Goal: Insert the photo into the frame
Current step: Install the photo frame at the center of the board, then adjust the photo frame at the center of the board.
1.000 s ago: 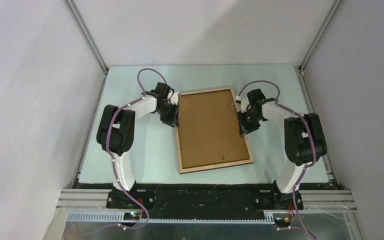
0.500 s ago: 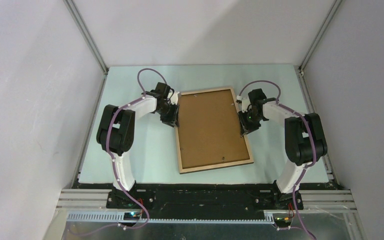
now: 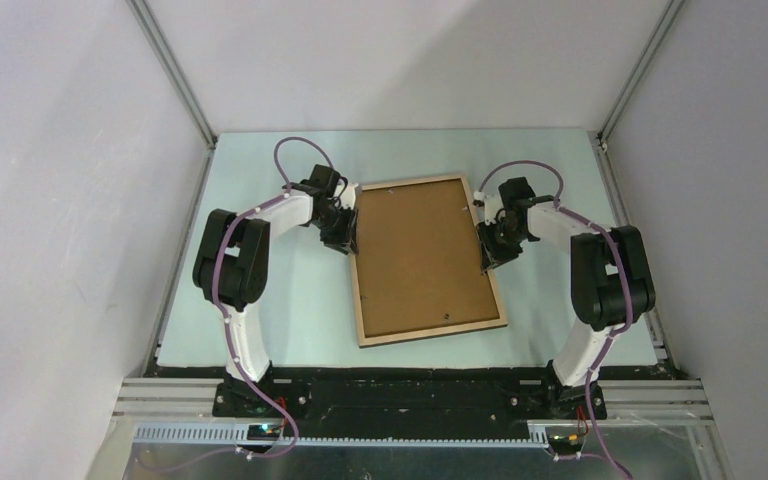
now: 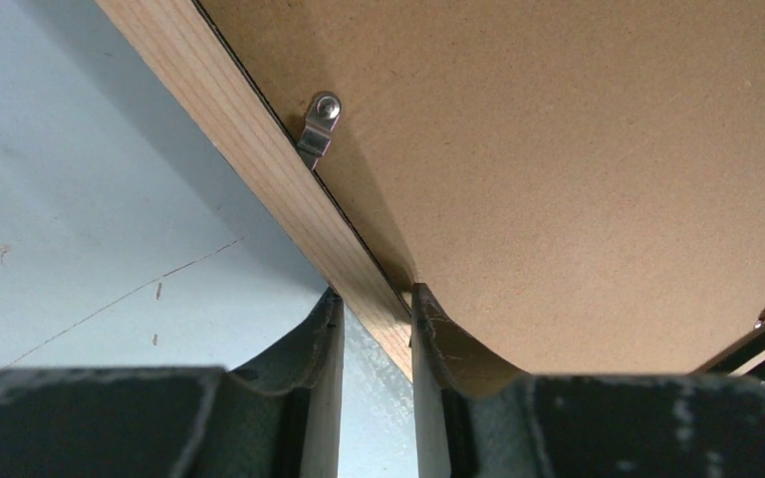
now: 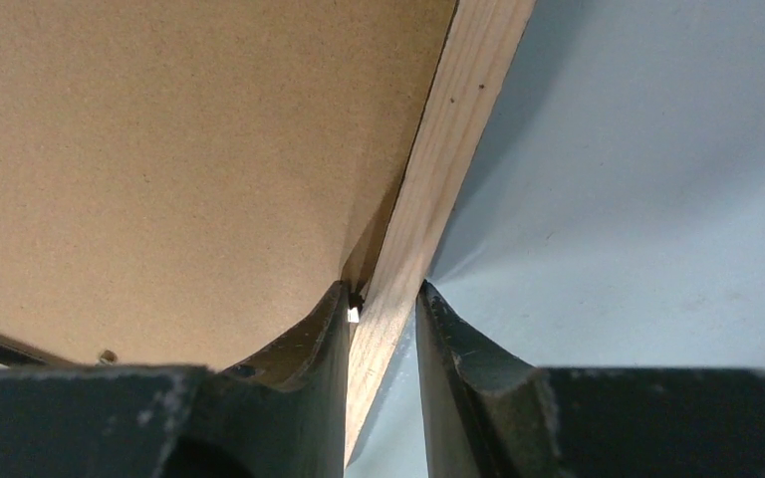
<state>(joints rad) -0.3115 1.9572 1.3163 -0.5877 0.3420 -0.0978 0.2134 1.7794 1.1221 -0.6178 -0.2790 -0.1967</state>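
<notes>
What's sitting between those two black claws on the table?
The frame, lying back up with its brown backing board showing, fills the stretch between the left gripper and the right gripper, each pinching a side rail. The top view shows it.

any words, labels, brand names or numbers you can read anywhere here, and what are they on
None: no text can be read in any view.
The frame lies back up; its wood rails are bare, with no stamp or label.
The backing board is plain brown, no sticker or print.
The table shows only scuffs, no writing.
</notes>
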